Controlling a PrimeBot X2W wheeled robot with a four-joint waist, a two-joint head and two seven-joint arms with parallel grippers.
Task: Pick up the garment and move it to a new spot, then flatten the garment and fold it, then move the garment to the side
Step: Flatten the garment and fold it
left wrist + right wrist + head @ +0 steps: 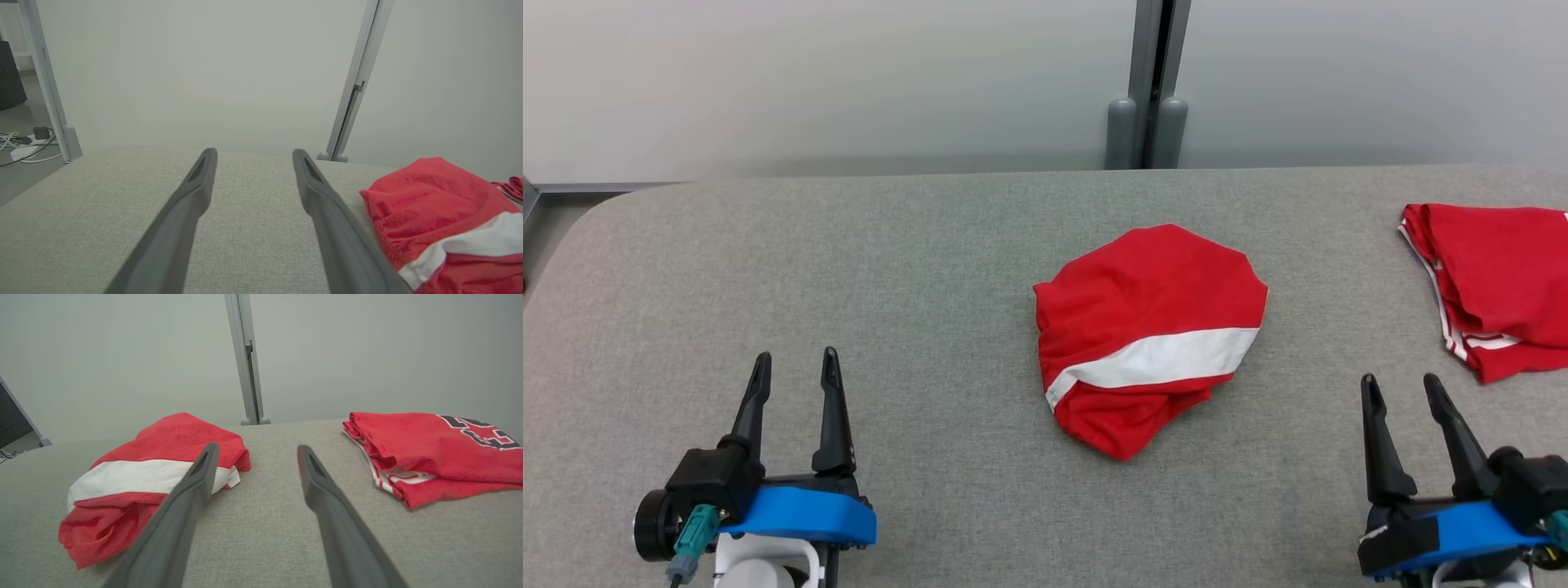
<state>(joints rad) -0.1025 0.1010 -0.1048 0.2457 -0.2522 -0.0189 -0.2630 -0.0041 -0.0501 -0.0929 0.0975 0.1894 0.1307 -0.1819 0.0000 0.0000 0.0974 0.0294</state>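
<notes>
A crumpled red garment (1147, 331) with a white band lies bunched in the middle of the grey table (915, 261). The left wrist view has it at the right (433, 204), the right wrist view at the left (163, 465). My left gripper (794, 366) rests open near the front left, well left of the garment, nothing between its fingers (200, 179). At the front right my right gripper (1401, 385) is open too, empty, to the right of and nearer than the garment; bare table shows between its fingers (310, 473).
A second red garment (1494, 282), folded, with white trim and dark lettering (478, 430), lies at the table's right edge. A pale wall with a grey post (1147, 98) runs behind the table. Cables (20, 143) lie on the floor beyond the left end.
</notes>
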